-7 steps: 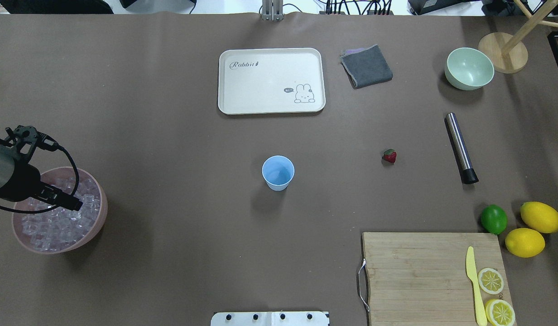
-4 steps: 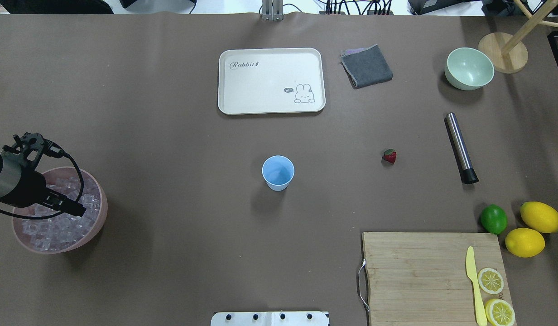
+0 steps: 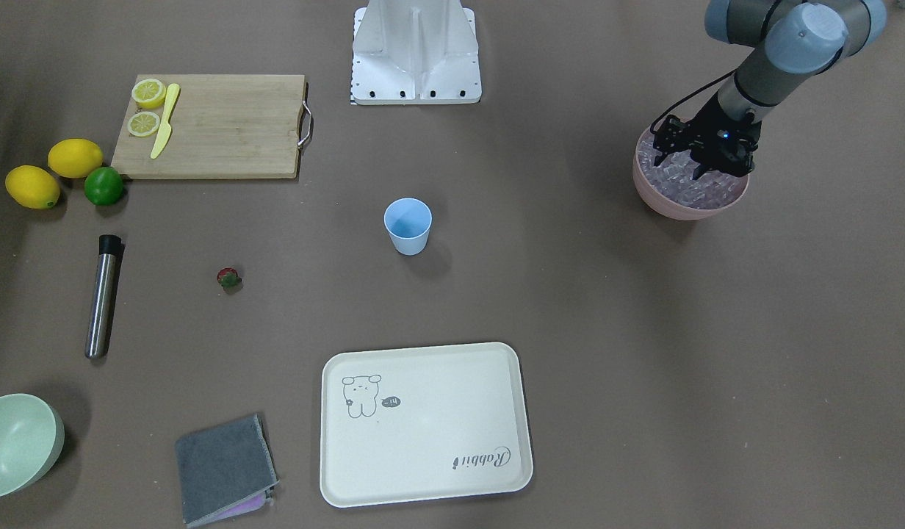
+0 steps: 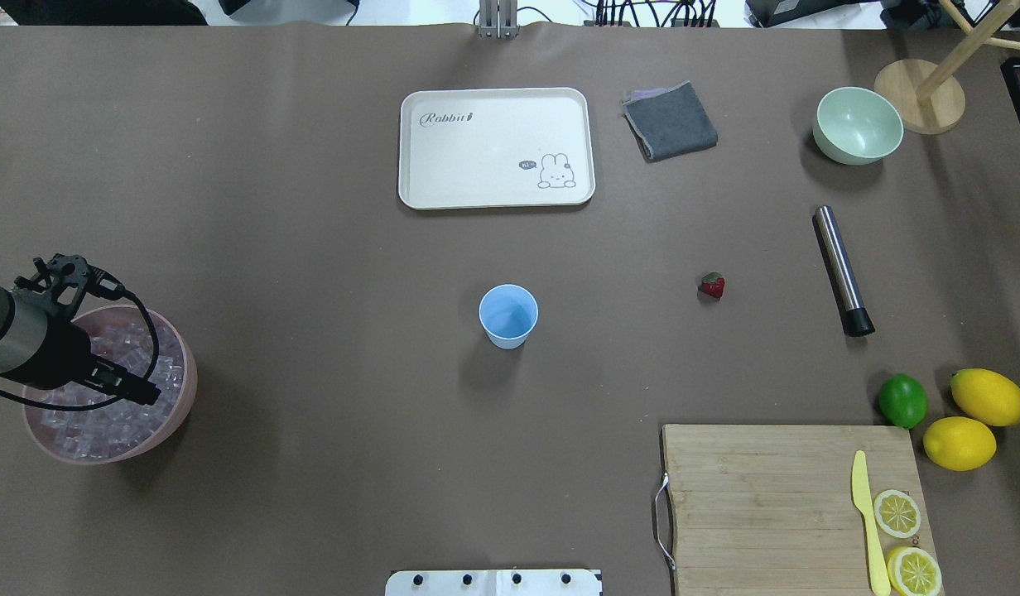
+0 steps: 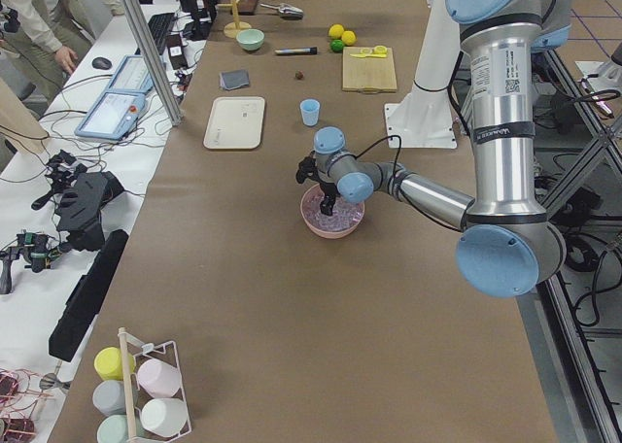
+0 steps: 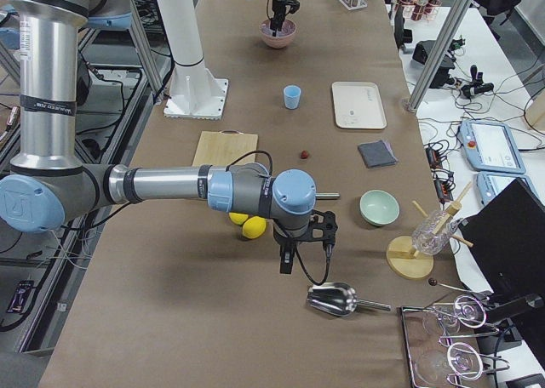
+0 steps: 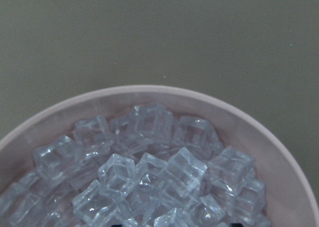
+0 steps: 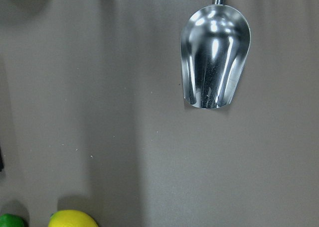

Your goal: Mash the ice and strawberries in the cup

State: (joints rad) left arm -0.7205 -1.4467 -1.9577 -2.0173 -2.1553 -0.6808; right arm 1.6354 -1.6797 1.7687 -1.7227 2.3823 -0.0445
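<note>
**Left claw in the ice bowl, cup not yet filled**

The left claw sits low over the pink bowl at the tabletop's left end, its tips down among the ice. I judge this to be the opening step, fetching cubes for the cup. Its jaws stand well apart and are closing, but whether a cube is caught between them, I cannot tell, since the wrist view shows only the heap.

The cup stands upright in the middle of the tabletop, well apart from the bowl. It looks empty, and it is probably set there so either arm can reach it. The strawberry lies to its right, and a steel muddler lies farther right, on the right arm's side.

The right claw hangs above a metal scoop. Whether it is spread or closed cannot be judged.
</note>
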